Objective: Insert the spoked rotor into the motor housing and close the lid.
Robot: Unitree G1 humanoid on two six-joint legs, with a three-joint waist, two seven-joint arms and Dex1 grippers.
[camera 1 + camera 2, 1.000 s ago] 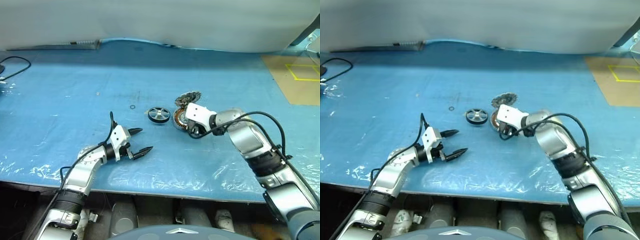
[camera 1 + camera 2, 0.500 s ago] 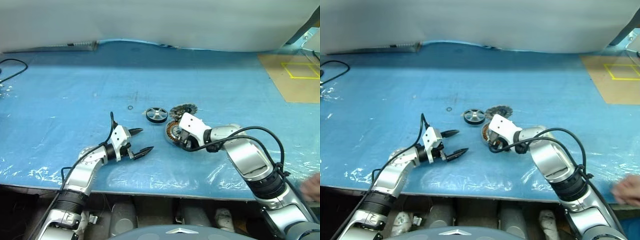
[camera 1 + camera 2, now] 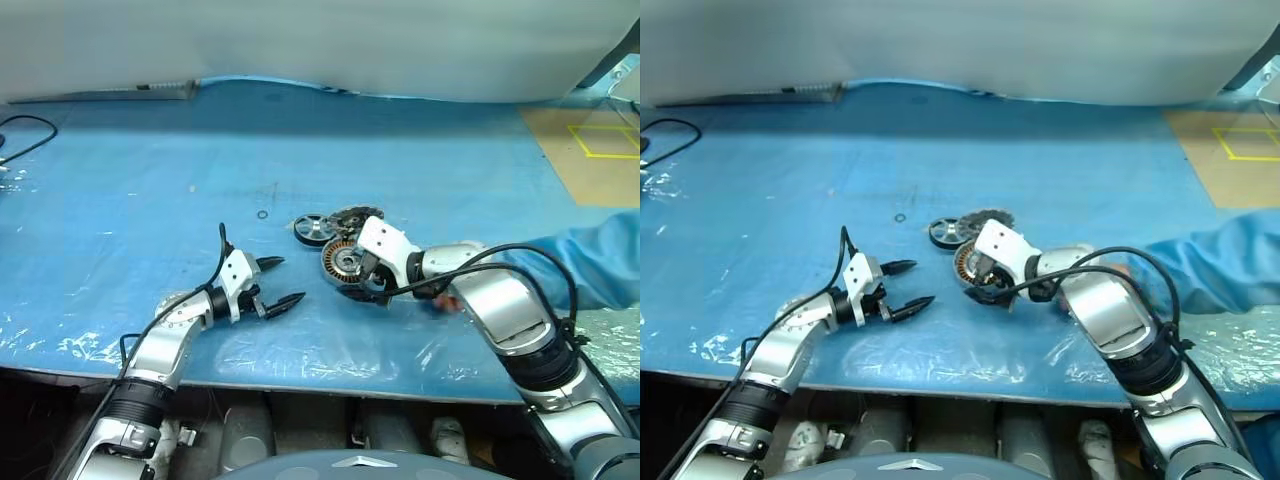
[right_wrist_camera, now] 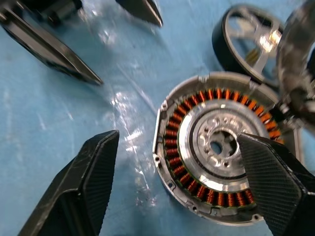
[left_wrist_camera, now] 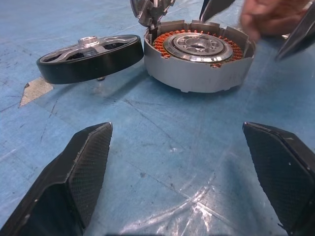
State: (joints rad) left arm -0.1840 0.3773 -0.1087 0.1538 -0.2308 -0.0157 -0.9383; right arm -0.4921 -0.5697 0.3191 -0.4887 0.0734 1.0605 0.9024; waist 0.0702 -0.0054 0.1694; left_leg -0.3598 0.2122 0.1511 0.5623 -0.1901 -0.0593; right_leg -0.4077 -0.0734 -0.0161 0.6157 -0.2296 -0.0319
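Preparing: the rotor-insertion step, judged not yet begun, with all three parts lying unassembled on the blue table cover (image 3: 120, 170).
Motor housing: the motor housing (image 3: 345, 262) lies flat at centre, copper windings up and its middle unfilled.
Spoked rotor: the spoked rotor (image 3: 315, 229) rests close by at the housing's 11 o'clock (no gap shows in the left wrist view).
Lid: the lid (image 3: 355, 216) sits at the housing's 12 o'clock, seemingly propped on edge.
Right gripper: the right gripper (image 3: 365, 292) hovers over the housing, jaws spread wide, grasping nothing.
Left gripper: the left gripper (image 3: 285, 283) waits at the housing's 8 o'clock, fingers released and empty.
Bystander: a person's blue sleeve (image 3: 585, 265) reaches in at 3 o'clock.
Next move: probably one gripper closing on the rotor's black rim, lifting it, then centring it over the housing's hub before lowering.
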